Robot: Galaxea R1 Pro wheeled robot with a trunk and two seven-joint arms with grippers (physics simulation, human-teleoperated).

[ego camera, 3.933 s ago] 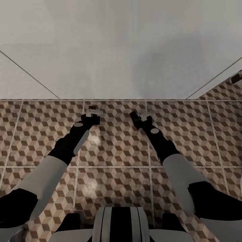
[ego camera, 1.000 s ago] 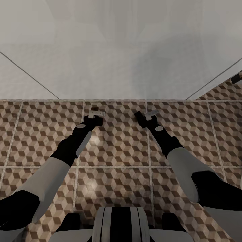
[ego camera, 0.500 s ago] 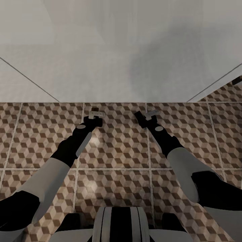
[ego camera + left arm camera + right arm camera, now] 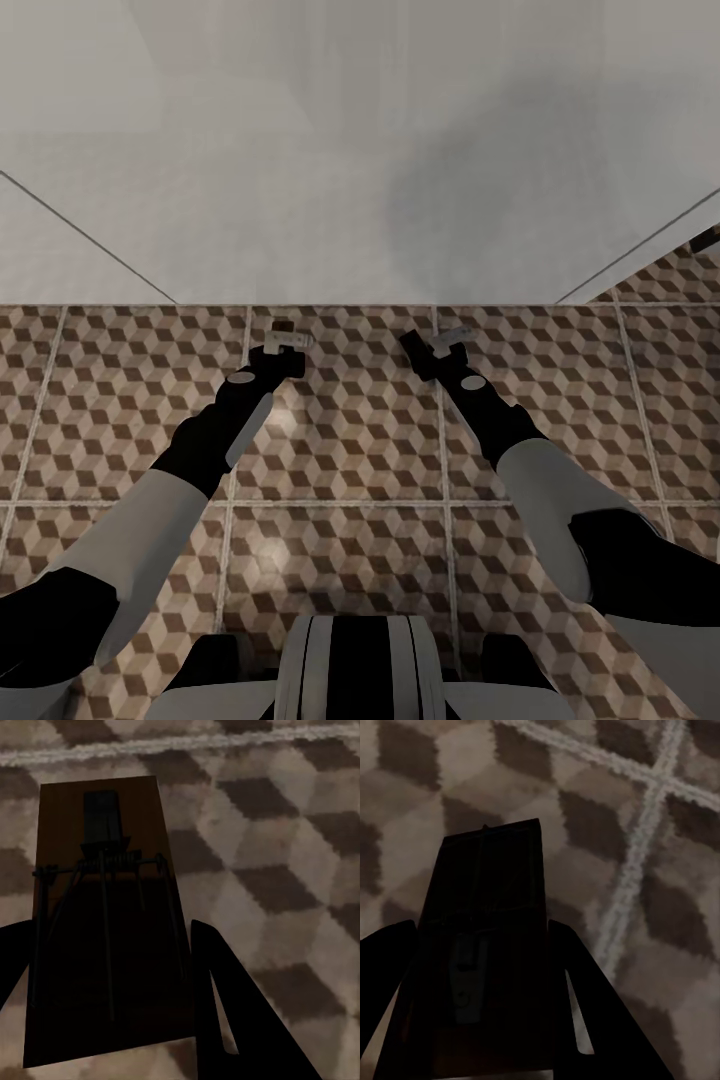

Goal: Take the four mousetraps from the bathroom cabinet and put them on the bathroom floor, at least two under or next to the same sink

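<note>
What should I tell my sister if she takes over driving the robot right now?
Left tool: shut on a mousetrap, held above the bathroom floor.
Right tool: shut on a second mousetrap, also over the tiles.
Both arms reach forward, close to a plain white wall.
Done: two traps are in hand.
Left: set both on the floor, then place the other two, with at least two by one sink.

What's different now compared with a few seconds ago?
The right arm shifted slightly to the right and turned its pincer; the view then shifted a little, so the camera moved. The left pincer also shifted slightly to the right. Each still holds a mousetrap over the tiled floor.
</note>
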